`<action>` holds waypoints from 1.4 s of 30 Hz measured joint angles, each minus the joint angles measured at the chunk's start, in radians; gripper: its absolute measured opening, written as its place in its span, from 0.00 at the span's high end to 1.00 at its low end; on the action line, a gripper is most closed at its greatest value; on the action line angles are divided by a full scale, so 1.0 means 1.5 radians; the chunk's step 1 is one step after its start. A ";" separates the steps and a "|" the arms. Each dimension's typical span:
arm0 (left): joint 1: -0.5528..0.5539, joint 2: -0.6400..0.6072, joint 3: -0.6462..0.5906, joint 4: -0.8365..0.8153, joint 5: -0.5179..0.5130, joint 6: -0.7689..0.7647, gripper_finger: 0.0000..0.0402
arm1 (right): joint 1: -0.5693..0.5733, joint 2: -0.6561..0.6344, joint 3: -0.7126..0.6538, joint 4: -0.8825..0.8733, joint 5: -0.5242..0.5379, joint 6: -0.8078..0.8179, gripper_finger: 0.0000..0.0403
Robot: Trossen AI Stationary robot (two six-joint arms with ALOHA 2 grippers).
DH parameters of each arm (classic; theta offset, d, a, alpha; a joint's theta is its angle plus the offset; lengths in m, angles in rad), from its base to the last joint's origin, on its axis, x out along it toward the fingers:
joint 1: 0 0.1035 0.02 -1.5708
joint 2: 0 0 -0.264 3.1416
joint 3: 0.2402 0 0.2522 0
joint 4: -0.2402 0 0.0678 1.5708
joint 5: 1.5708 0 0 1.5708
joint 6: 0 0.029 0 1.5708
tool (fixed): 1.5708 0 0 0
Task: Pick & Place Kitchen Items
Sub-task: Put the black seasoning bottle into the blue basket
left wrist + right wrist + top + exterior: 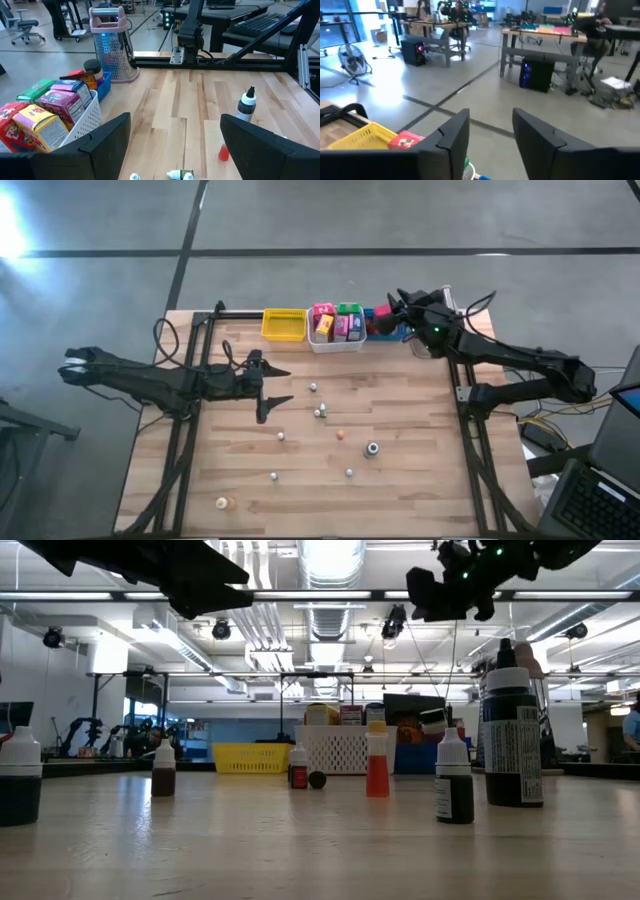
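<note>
A: Wood tabletop [400,480], concrete floor round it, open lab w/ desks behind. Landmark = white bin [337,343] at far edge. Status?

B: Partly done, by my read. White bin is packed w/ packets [336,323], pink, yellow, green. Yellow bin [284,326] just beside it looks bare. Blue bin [385,323] on its other side has a few things in it, can't ID them from above.

A: What's left?

B: Small bottles [318,412] scattered on open wood, well in front of white bin, plus an orange piece [340,434] and a dark round piece [372,448] further out. A fair few to go.

A: Arms?

B: Left gripper [272,388] hovers over the wood in front of yellow bin, fingers wide apart, nothing btwn them. Right gripper [400,308] sits over blue bin. Right wrist view: fingers [452,137] part open, gap bare, no item held.

A: Views differ how?

B: Low view shows most of the bits are upright dropper bottles, one red-orange [377,766], some dark [453,780]; overhead they're just dots. Left wrist view shows a grater [113,45] past blue bin, and packet [62,102] faces.
</note>
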 joint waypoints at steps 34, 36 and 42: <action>0.000 0.000 0.000 -0.001 0.000 -0.006 0.22 | -0.106 0.313 0.408 -0.761 -0.347 -0.211 0.55; 0.000 0.000 0.000 -0.001 0.000 -0.007 0.22 | -0.107 0.351 0.454 -0.817 -0.349 -0.237 0.49; 0.000 0.000 0.000 -0.001 0.000 -0.007 0.22 | -0.114 0.412 0.523 -0.870 -0.349 -0.339 0.38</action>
